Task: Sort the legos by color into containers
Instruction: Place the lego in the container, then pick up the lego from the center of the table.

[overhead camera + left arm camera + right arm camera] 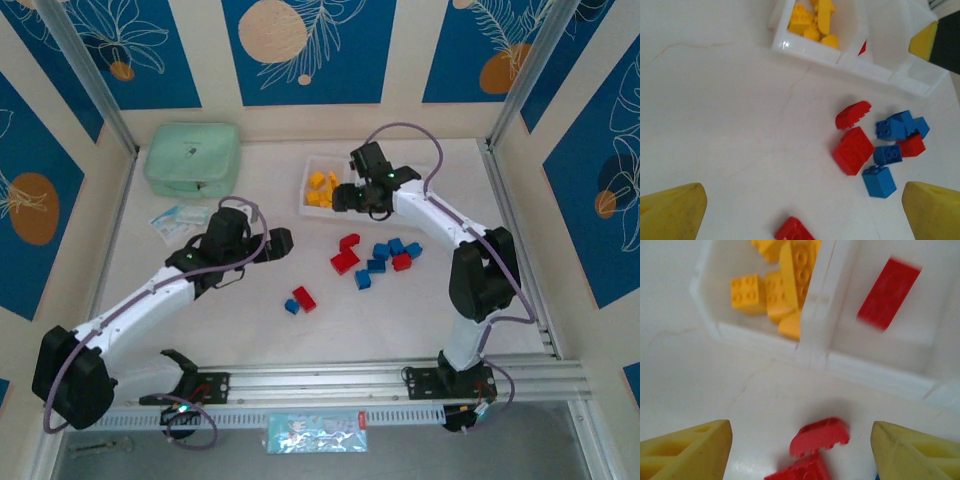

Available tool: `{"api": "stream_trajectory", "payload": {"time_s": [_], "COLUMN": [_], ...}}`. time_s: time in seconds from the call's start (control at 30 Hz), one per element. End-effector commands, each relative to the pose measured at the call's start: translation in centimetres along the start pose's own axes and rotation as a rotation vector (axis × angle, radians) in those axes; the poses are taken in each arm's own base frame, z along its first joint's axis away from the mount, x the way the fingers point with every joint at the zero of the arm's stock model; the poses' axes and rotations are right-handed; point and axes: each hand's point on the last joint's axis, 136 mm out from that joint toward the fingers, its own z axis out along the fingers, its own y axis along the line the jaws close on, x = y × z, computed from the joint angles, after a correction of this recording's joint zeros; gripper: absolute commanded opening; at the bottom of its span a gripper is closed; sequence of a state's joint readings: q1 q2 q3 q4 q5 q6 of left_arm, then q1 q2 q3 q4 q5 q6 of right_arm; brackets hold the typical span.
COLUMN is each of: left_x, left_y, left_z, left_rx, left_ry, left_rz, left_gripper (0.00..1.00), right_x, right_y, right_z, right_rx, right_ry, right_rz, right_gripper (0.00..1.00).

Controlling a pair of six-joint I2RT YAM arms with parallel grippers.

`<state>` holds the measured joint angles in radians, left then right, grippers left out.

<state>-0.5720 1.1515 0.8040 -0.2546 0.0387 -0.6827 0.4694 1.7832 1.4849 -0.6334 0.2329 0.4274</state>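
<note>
Red legos (854,150): four loose, one in the tray (812,347), middle compartment (910,335); left end effector (805,200) spread; right end effector (801,437) spread

- L arm (150,290) & R arm (440,215): white link shells, black joint housings.
- Lilac-grey cable (400,128) looped along each arm.
- L tool (805,192) fingers (670,212): plain yellow wedges, slightly scuffed.
- R tool (801,424) fingers (685,452): yellow wedges w/ rectangular recesses.

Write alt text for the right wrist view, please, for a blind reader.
A blurred red brick shows in one white tray compartment, beside one holding yellow bricks. Below, the right gripper's open fingers flank a curved red brick on the table.
</note>
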Motion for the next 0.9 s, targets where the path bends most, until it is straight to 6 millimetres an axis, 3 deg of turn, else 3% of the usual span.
{"api": "stream_trajectory", "payload": {"time_s": [0.0, 0.17, 0.33, 0.43, 0.67, 0.87], "left_x": [1.9, 2.8, 3.3, 3.4, 3.6, 3.5], "left_y": [0.8, 2.0, 3.0, 3.4, 4.1, 4.2], "left_z": [-0.4, -0.7, -0.8, -1.0, -1.4, -1.4], "left_rx": [-0.008, -0.033, -0.054, -0.066, -0.080, -0.088], "left_ry": [0.039, 0.031, 0.012, 0.003, -0.018, -0.026], "left_rz": [-0.019, -0.044, -0.072, -0.077, -0.089, -0.085], "left_gripper": [1.00, 1.00, 1.00, 1.00, 1.00, 1.00], "right_x": [2.9, 6.5, 8.4, 8.6, 8.5, 7.6], "right_y": [1.2, 1.9, 2.9, 2.7, -0.3, -0.7], "right_z": [-0.2, 0.9, 2.7, 3.7, 5.7, 7.2], "right_rx": [-0.047, -0.038, -0.054, -0.022, 0.097, 0.102], "right_ry": [0.061, 0.133, 0.172, 0.182, 0.181, 0.172], "right_rz": [0.041, 0.054, 0.067, 0.069, 0.136, 0.140], "right_gripper": [0.74, 0.77, 0.80, 0.81, 0.81, 0.80]}}
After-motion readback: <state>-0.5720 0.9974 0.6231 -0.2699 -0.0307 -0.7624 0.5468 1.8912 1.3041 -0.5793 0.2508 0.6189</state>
